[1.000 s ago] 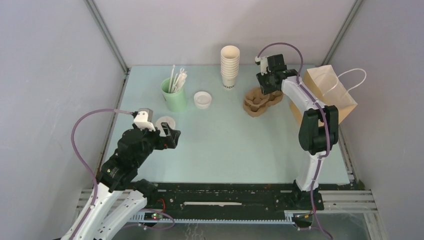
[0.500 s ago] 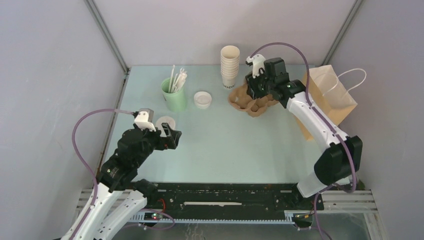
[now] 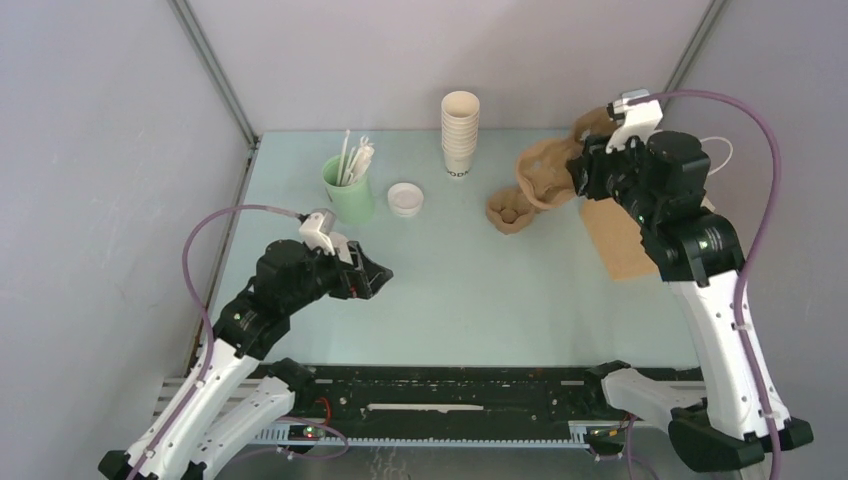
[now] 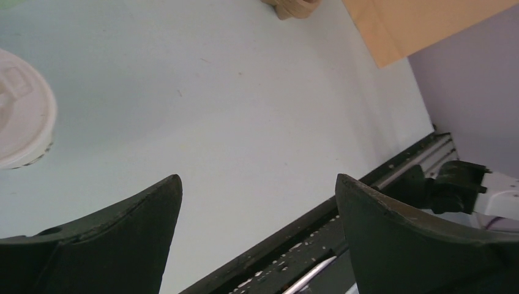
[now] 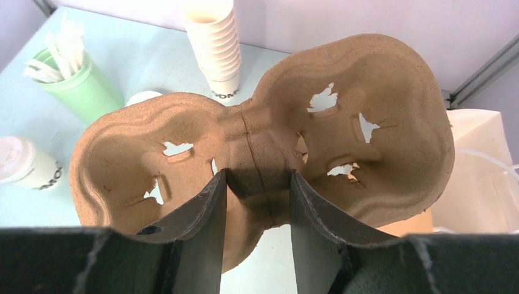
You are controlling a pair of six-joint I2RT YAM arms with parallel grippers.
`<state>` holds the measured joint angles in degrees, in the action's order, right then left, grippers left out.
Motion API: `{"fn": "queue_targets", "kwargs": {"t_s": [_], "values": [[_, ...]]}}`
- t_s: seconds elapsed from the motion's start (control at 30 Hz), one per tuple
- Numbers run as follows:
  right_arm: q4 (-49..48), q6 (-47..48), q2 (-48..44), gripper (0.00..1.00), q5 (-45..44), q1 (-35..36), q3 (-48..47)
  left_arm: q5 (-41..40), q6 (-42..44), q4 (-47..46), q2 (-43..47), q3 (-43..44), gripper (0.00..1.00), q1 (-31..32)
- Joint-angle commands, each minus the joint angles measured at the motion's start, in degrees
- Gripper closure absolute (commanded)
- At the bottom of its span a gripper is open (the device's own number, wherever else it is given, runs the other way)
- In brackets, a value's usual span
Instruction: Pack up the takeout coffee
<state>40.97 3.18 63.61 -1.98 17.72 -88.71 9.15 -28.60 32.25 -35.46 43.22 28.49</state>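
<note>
The takeout coffee (image 5: 24,165) is a small white cup with a lid and dark lettering. It stands on the table at the left edge of the left wrist view (image 4: 18,122); my left arm hides it in the top view. My left gripper (image 3: 375,280) (image 4: 257,184) is open and empty, to the right of the cup and over bare table. My right gripper (image 3: 582,170) (image 5: 258,173) is shut on the middle ridge of a brown pulp cup carrier (image 3: 545,170) (image 5: 343,122), holding it tilted in the air next to the paper bag (image 3: 625,240).
A second brown carrier (image 3: 508,210) sits on the table below the lifted one. A stack of lidless white cups (image 3: 460,130), a mint-green cup with straws (image 3: 347,188) and a loose white lid (image 3: 405,198) stand toward the back. Grey walls close in both sides.
My right arm has lifted the carrier off the table and swung it right, toward the bag, leaving another carrier behind. My left gripper has moved a little right and forward, still open.
</note>
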Motion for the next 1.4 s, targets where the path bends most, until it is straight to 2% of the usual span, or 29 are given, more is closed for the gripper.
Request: {"fn": "queue_targets", "kwargs": {"t_s": [0.0,0.13,0.27,0.4,0.47,0.57,0.77,1.0,1.17,1.37], "values": [[4.94,3.46,0.52,0.73,6.53,2.93,0.25,7.55,-5.38,-6.24,-1.42,2.41,0.00,0.43],[5.82,10.85,1.74,0.73,4.21,14.43,2.91,13.43,-10.31,-9.70,-2.14,4.09,0.00,0.43],[2.10,12.12,2.29,0.73,4.23,22.30,5.99,16.32,-12.68,-10.30,-3.43,7.46,0.01,0.43],[0.61,12.57,4.45,0.74,4.49,27.67,6.53,20.20,-15.46,-10.27,-5.83,10.06,0.06,0.43],[0.07,12.68,5.76,0.74,2.41,29.88,6.42,21.76,-17.23,-11.33,-6.94,10.47,0.13,0.43],[0.70,12.91,8.08,0.74,2.75,31.95,5.52,21.44,-17.11,-12.36,-8.16,10.79,0.24,0.43],[-1.57,14.74,9.14,0.74,3.73,35.86,6.87,23.69,-18.84,-15.27,-12.53,10.97,0.37,0.63],[-2.40,15.01,9.77,0.74,4.21,37.34,6.88,22.77,-17.17,-15.32,-15.55,10.43,0.45,2.76],[-2.21,15.27,10.08,0.75,4.46,37.68,6.88,22.03,-17.05,-15.90,-16.76,10.22,0.60,3.83],[-2.10,15.19,10.13,0.75,4.40,37.66,6.96,21.67,-16.70,-15.87,-17.65,10.36,0.65,4.18]]}}
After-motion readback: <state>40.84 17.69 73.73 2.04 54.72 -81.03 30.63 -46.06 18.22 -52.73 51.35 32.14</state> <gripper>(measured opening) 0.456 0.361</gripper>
